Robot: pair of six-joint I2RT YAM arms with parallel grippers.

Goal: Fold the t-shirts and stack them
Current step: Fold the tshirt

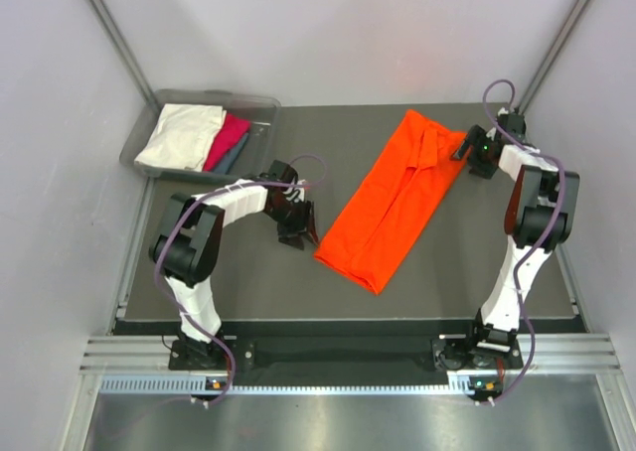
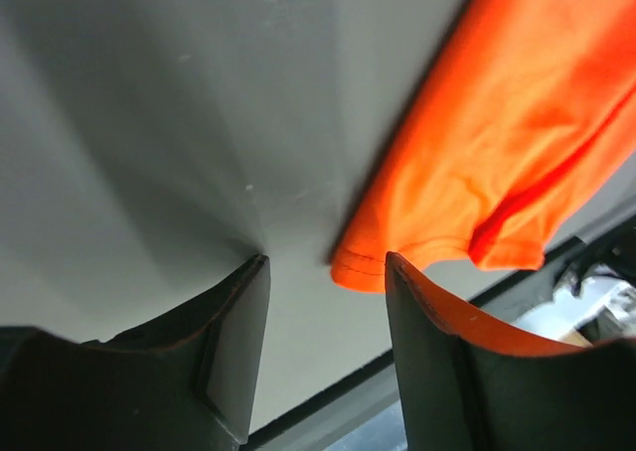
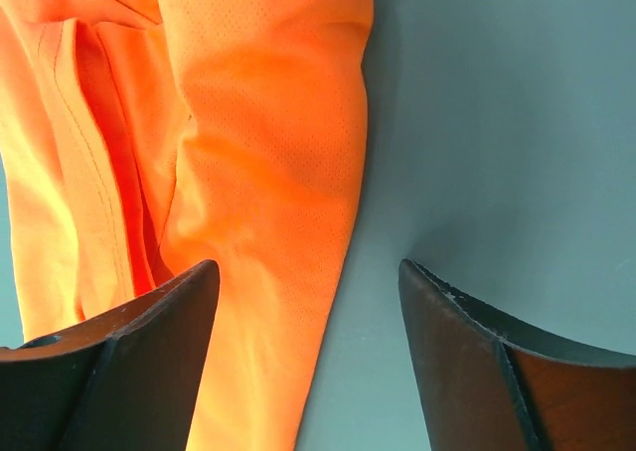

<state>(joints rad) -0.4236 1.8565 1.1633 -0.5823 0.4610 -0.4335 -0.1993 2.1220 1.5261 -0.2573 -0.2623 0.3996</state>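
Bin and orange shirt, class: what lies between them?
The left gripper and its wrist, over dark bare table, seen in the top view.

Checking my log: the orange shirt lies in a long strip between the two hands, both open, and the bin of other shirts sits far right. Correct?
No. The top external view shows the bin of other shirts at the far left, not right. The rest stands: the orange shirt lies in a long strip between the left hand and right hand, both open.
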